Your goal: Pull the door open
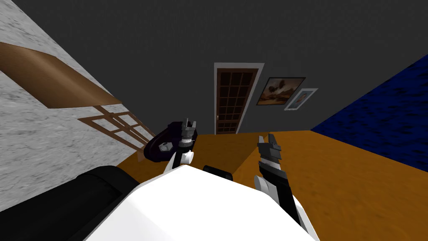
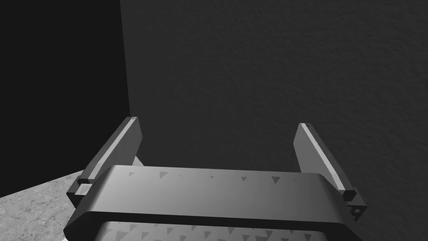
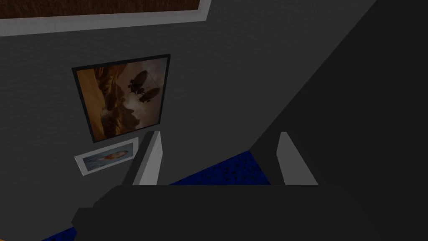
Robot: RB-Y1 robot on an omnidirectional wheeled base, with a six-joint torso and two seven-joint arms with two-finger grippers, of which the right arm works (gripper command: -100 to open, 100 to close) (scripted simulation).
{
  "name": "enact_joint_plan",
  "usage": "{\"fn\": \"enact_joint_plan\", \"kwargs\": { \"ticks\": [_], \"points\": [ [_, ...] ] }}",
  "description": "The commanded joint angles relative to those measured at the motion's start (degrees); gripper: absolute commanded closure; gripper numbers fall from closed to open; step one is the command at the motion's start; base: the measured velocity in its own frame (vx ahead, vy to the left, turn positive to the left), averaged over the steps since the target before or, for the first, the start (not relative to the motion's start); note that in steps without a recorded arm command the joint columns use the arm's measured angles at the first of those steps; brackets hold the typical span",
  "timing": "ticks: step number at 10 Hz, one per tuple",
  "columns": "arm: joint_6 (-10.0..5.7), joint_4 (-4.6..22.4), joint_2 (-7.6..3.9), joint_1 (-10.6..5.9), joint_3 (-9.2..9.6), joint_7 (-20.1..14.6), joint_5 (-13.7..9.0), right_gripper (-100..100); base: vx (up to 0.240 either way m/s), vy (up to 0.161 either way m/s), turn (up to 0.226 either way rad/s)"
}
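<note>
A brown door [image 1: 233, 98] with a grid of small panels stands shut in a white frame [image 1: 260, 81] in the dark grey far wall, across the orange floor. A small handle [image 1: 217, 116] sits low on its left edge. Both arms are held up in front of my chest, far from the door. The left gripper [image 1: 189, 124] [image 2: 218, 122] is open, with nothing between its fingers. My right gripper [image 1: 271, 140] [image 3: 219, 133] is open and empty too; its wrist view catches the door's brown edge [image 3: 100, 5] beside two pictures.
A dark purple object [image 1: 159, 146] lies on the floor by the left gripper. A black bulky thing [image 1: 58, 207] sits at my left. Two framed pictures [image 1: 281, 91] hang right of the door. A blue wall [image 1: 376, 121] runs along the right; orange floor [image 1: 334, 175] lies between.
</note>
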Motion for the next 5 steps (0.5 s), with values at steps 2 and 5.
{"fn": "enact_joint_plan", "kwargs": {
  "ticks": [2,5],
  "points": [
    [-0.68,1.6,-0.68,-0.17,0.38,2.4,-0.4,-100,0.134,0.036,0.047],
    [-1.75,4.1,-1.6,-0.43,0.98,6.1,-1.0,-100,0.179,0.065,0.05]
  ]
}}
